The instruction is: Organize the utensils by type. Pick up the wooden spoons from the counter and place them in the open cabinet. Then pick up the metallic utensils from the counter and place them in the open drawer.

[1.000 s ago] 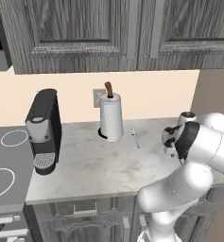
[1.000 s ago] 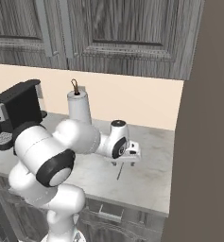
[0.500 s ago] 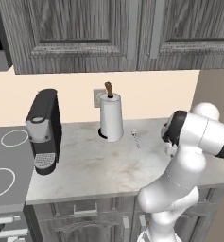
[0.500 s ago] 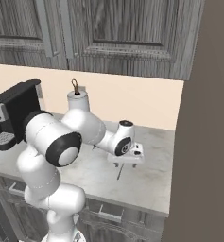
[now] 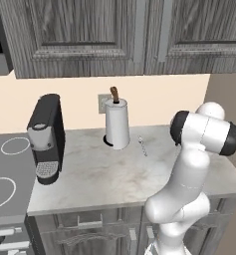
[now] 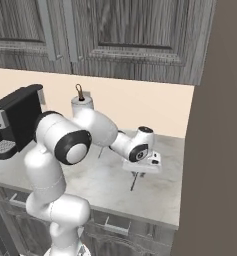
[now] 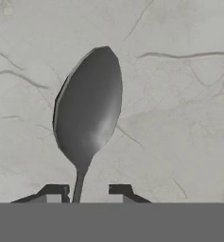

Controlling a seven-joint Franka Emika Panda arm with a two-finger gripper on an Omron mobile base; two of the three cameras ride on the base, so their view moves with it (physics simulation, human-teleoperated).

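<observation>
On marbled counter (image 7: 179, 94), silver spoon (image 7: 87, 123), coffee machine (image 5: 45, 137), wall cabinets (image 5: 89, 35) above

The light was even and soft, with no clear source. Both base views were flatly lit and a little soft in detail; the arm (image 6: 75, 145) showed gentle shading, and a dim wall (image 6: 215, 150) darkened the right side. Shadows on the counter (image 5: 99, 174) were faint. In the hand view the spoon (image 7: 87, 118) carried a pale sheen, slightly blurred.
</observation>
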